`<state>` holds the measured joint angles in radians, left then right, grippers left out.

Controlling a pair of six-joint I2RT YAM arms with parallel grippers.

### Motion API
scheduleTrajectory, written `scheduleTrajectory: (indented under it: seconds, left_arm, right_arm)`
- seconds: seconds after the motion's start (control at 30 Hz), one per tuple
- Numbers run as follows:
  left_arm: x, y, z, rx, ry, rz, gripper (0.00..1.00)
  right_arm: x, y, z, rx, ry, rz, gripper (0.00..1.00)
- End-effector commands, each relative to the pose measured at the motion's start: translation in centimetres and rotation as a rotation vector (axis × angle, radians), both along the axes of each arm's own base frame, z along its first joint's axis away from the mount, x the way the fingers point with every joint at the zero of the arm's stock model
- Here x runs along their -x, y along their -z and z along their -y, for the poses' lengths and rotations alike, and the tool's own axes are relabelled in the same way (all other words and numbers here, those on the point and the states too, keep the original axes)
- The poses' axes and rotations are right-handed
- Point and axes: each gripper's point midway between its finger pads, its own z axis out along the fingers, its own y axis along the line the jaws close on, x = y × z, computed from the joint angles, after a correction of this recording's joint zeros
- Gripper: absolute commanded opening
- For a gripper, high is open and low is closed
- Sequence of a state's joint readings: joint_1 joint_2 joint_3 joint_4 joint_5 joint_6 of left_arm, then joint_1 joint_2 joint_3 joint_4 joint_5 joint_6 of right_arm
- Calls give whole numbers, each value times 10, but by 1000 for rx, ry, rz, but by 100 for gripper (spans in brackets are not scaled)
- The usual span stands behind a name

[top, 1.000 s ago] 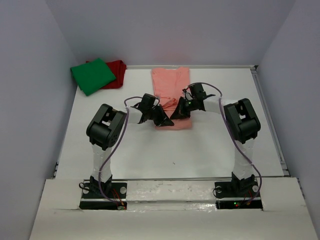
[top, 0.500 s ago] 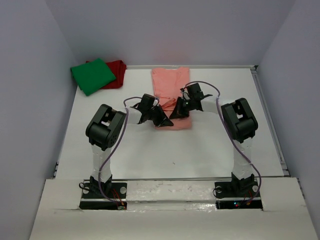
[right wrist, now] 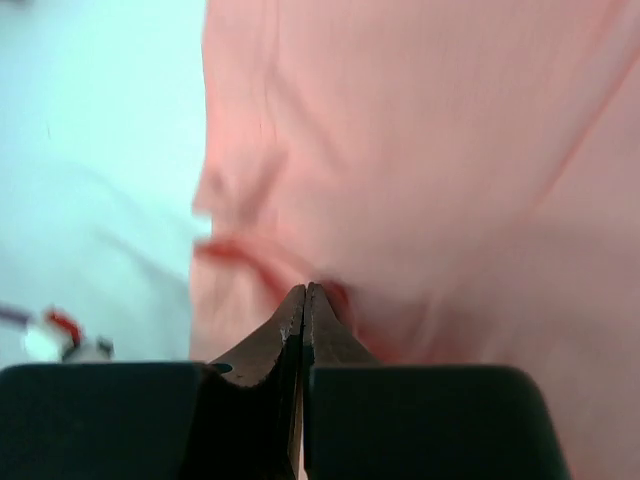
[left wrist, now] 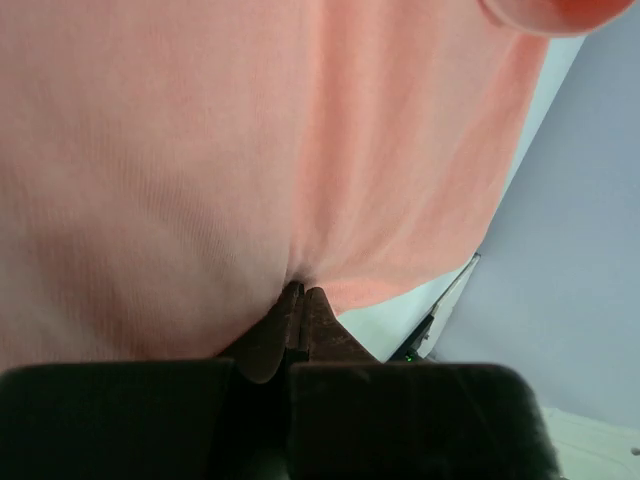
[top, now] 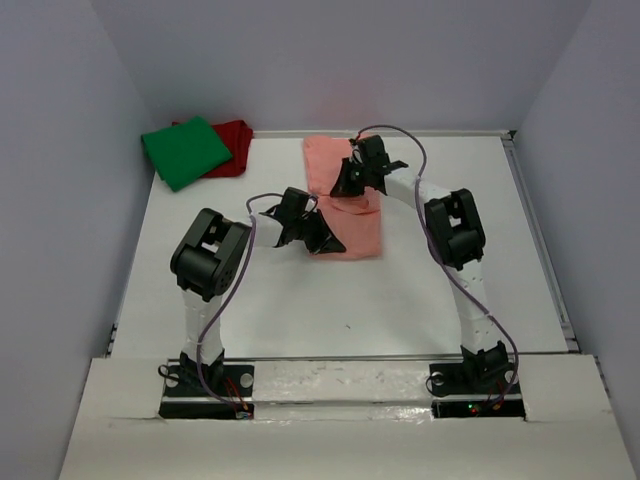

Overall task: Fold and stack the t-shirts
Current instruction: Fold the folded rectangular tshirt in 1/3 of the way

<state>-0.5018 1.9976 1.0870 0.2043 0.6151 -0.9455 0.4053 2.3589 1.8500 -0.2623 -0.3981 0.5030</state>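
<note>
At the far left corner of the table (top: 400,300) lay the bright green t-shirt (top: 185,150), folded into a square. It partly overlapped the dark red t-shirt (top: 235,135), which showed just behind it and to its right.

The left arm (top: 210,260) rose upright from its base at the near edge. It bent at the elbow and sent its forearm away and to the right, with the wrist low over the table. The left fingers (top: 330,243) pointed rightward at the middle of the near edge of the salmon-pink t-shirt (top: 362,232). In the left wrist view the left fingers (left wrist: 300,305) were closed tight on a pinch of that cloth, and the fabric drew into a pucker at their tips.

The salmon-pink t-shirt lay lengthwise near the middle of the table, toward the far side and well apart from the other two shirts. Its near part lay flat, while a fold of it stood raised across its middle.

The right arm (top: 455,230) climbed from its base, leaning slightly inward. From its elbow it stretched away and to the left, over the far half of the shirt. The right fingers (top: 342,187) angled down to the left, right at the raised fold. In the right wrist view, which was somewhat blurred, the right fingers (right wrist: 304,300) were pressed together, with pink cloth gathered into a ridge at their tips.
</note>
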Motion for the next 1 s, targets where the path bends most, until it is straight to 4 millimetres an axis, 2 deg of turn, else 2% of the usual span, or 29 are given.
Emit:
scheduleTrajectory:
  seconds: [0.0, 0.1, 0.13, 0.27, 0.3, 0.37, 0.4, 0.47, 0.5, 0.57, 0.6, 0.63, 0.67, 0.7, 0.77, 0.8, 0.83, 0.9, 0.93, 0.97]
  left_arm:
    - [15, 1, -14, -56, 10, -30, 0]
    - [14, -3, -15, -63, 9, -19, 0]
    - [13, -4, -15, -65, 12, -13, 0]
    - [10, -4, -13, -64, 12, -12, 0]
    - [10, -5, -12, -63, 16, -10, 0]
    - [8, -5, -11, -59, 17, -8, 0]
    - [8, -4, -11, -61, 18, -11, 0]
    - [7, -5, -10, -58, 20, -11, 0]
    - [7, -4, -10, -58, 21, -10, 0]
    - [5, -6, -9, -57, 23, -4, 0]
    - [6, -4, -9, -62, 27, -7, 0]
    - [5, -3, -9, -63, 27, -8, 0]
    - [4, -4, -8, -60, 30, -7, 0]
    - [4, -4, -8, -61, 32, -6, 0]
    - [2, -5, -7, -62, 34, -3, 0]
    - [2, -5, -8, -64, 37, -1, 0]
    - [1, -6, -7, -64, 39, 3, 0]
    - [2, -5, -8, -69, 42, -2, 0]
    - [1, -6, -8, -70, 43, 1, 0]
    - [1, -6, -8, -72, 44, 4, 0]
  right_arm:
    - [-69, -66, -3, 54, 59, 243, 0]
    - [-93, -120, 1, 27, 92, 370, 0]
    - [-103, -156, 7, 7, 119, 441, 0]
    - [-109, -219, 28, -43, 148, 545, 0]
    - [-105, -228, 27, -53, 135, 554, 0]
    - [-97, -227, 31, -58, 112, 528, 0]
    - [-89, -237, 37, -59, 106, 524, 0]
    - [-74, -233, 39, -59, 88, 480, 0]
    - [-58, -220, 41, -53, 74, 426, 0]
    - [-40, -203, 43, -56, 62, 357, 0]
    - [-26, -174, 43, -52, 55, 271, 0]
    - [-10, -177, 38, -94, 10, 239, 0]
    - [2, -169, 34, -119, -17, 194, 0]
    - [17, -150, 31, -144, -37, 113, 0]
    - [43, -150, 26, -214, -73, 28, 0]
    - [56, -139, 24, -252, -68, -35, 0]
    - [69, -148, 21, -298, -92, -62, 0]
    - [80, -148, 23, -344, -82, -114, 0]
    - [90, -136, 26, -339, -77, -153, 0]
    - [94, -133, 28, -333, -66, -165, 0]
